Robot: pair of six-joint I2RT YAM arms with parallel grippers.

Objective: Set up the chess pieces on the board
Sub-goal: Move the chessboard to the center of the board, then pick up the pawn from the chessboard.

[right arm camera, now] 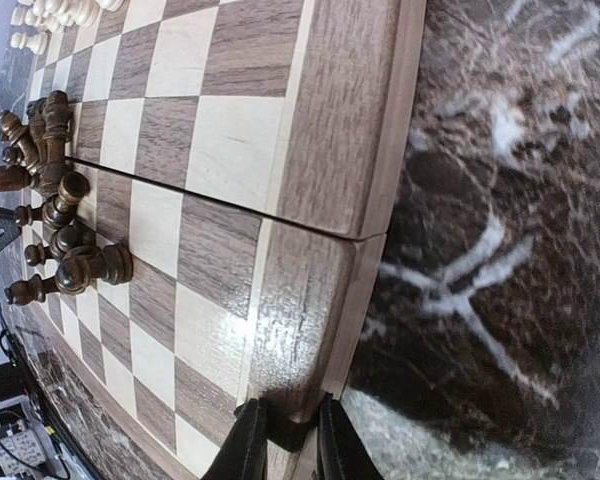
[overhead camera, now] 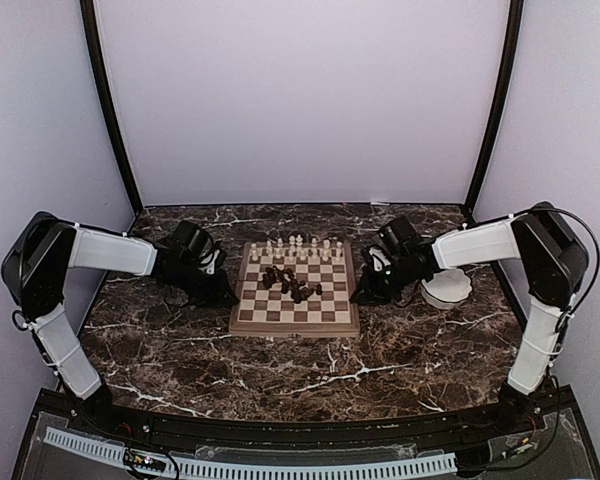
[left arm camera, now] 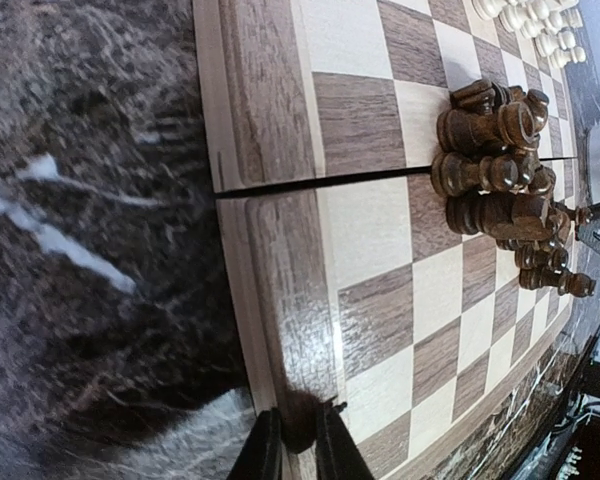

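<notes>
**Board pinched at both side rims, dark pieces toppled between the hands**

The square wooden chessboard with tan and dark brown checkered squares and a thick brown rim [overhead camera: 294, 322] is seen lying flat on the dark marble-patterned desk [overhead camera: 280, 370], directly between the two hands. The left hand [left arm camera: 298, 448] is pressed together on the board's side rim, with the wooden edge caught between its fingers. The right hand [right arm camera: 283, 442] is set the same way on the opposite rim. Its fingers are drawn in close on the wood, and the edge appears to be pinched there too. No chess piece is held by either hand.

The tiny dark brown turned chess pieces [left arm camera: 490, 170] are found heaped about mid-board, inward from both hands and several squares beyond each set of fingertips. Most are tipped on their sides and touching one another. Their long axes lie flat at mixed angles, several pointing roughly from one hand toward the other. The heap is judged about equally reachable, perhaps slightly nearer the left hand.

The tiny pale cream turned chess pieces [overhead camera: 295, 243] are stood upright in a row along the board's far edge, well to the far side of both hands. A white scalloped bowl [overhead camera: 447, 288] is seen just outside the right hand, off the board.

Before any dark piece can be taken, one rim would probably have to be released and that hand carried inward over the squares. A grip across a fallen piece's narrow body is likely to be called for.
</notes>
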